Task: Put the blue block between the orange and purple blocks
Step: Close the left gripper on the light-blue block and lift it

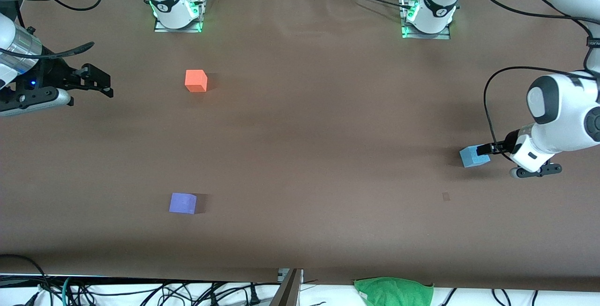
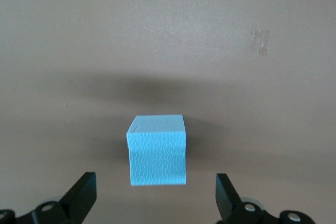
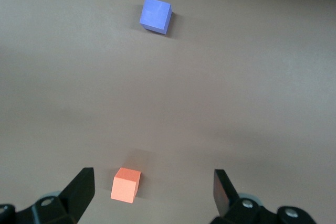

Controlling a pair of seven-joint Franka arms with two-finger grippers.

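The blue block sits on the brown table at the left arm's end. My left gripper is above it, open. In the left wrist view the blue block lies just ahead of the open left gripper, whose fingers stand wide on either side and do not touch it. The orange block and the purple block sit toward the right arm's end, the purple one nearer the camera. My right gripper waits open and empty high above the table. The right wrist view shows the right gripper, the orange block and the purple block.
A small pale tape mark is on the table near the blue block; it also shows in the left wrist view. A green cloth and cables lie off the table's near edge. A wide bare stretch separates the orange and purple blocks.
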